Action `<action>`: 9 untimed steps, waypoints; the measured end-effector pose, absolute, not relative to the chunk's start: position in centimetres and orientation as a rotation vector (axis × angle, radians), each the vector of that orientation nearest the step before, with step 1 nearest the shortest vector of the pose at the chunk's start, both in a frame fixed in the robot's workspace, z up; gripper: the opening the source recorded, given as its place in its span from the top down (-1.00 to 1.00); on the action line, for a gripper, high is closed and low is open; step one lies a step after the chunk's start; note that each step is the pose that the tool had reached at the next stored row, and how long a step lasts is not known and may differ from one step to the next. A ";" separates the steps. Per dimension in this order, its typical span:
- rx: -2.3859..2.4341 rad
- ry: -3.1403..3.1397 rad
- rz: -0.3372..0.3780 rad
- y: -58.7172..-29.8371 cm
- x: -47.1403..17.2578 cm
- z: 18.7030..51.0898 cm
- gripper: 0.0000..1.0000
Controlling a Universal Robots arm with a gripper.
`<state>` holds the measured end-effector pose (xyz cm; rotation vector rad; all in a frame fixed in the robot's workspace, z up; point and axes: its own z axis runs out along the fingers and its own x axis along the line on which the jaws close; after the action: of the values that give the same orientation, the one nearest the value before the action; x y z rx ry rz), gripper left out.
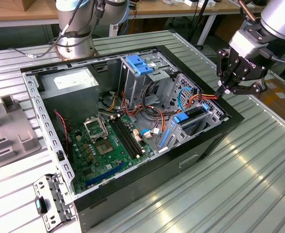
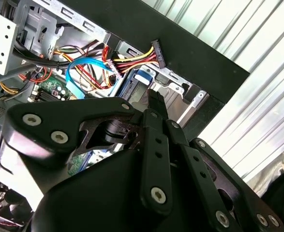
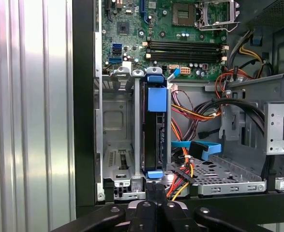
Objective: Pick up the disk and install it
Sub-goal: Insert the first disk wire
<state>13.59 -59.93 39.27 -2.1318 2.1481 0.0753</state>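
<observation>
The gripper (image 3: 155, 189), fingertips pressed together and holding nothing, hovers at the case rim over the disk (image 3: 150, 140), which stands on edge in the drive cage (image 3: 113, 145). A power connector (image 3: 183, 172) lies just beside the disk. Descending here risks snagging its wires or jamming against the blue carrier tab (image 3: 156, 99).

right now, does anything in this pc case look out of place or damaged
One black power connector on red and yellow wires dangles unplugged by the case wall, next to the disk, which stands on edge. The gripper hovers by that wall. Nothing looks spilled or broken.
</observation>
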 end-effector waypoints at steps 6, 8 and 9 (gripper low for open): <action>-2.138 2.142 0.076 -59.3 13.8 39.1 0.79; -2.157 2.124 0.077 -59.2 13.9 38.9 0.79; -2.172 2.109 0.078 -59.2 13.9 38.9 0.79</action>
<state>13.92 -59.23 38.90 -2.1716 2.1093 0.0783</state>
